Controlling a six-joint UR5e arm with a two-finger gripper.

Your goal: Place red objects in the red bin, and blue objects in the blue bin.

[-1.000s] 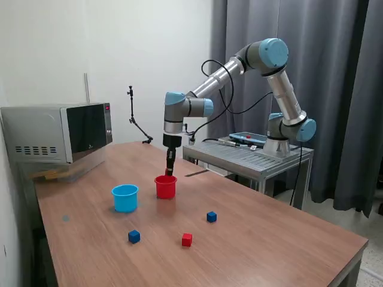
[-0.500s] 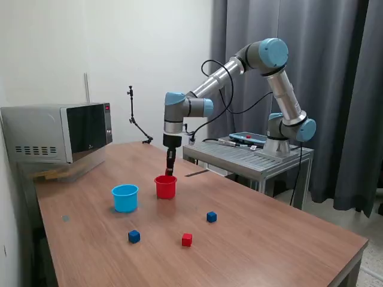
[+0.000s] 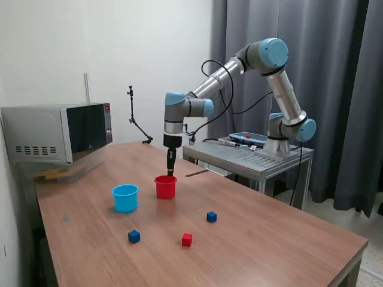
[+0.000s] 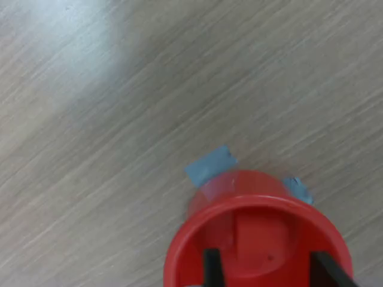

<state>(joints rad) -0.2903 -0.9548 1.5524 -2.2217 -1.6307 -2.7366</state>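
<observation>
Off to my side, toward the exterior view's left, the blue bin (image 3: 125,198) stands empty-looking, just beside the red bin (image 3: 166,186). Directly beneath my gripper (image 3: 170,171) sits that red bin (image 4: 258,234); in the wrist view my fingers (image 4: 210,268) are spread apart over its mouth, nothing between them, and a red cube (image 4: 258,245) lies on the bin's floor. Nearer the table's front edge, well away from me: one blue cube (image 3: 134,237), the second red cube (image 3: 187,240), then the other blue cube (image 3: 211,217) farthest right.

Risk: I hang close above the rim. A sideways departure before rising would clip the light cup and tip it, spilling the cube. The two bins stand a little apart, so a knock wouldn't simply carry over.
</observation>
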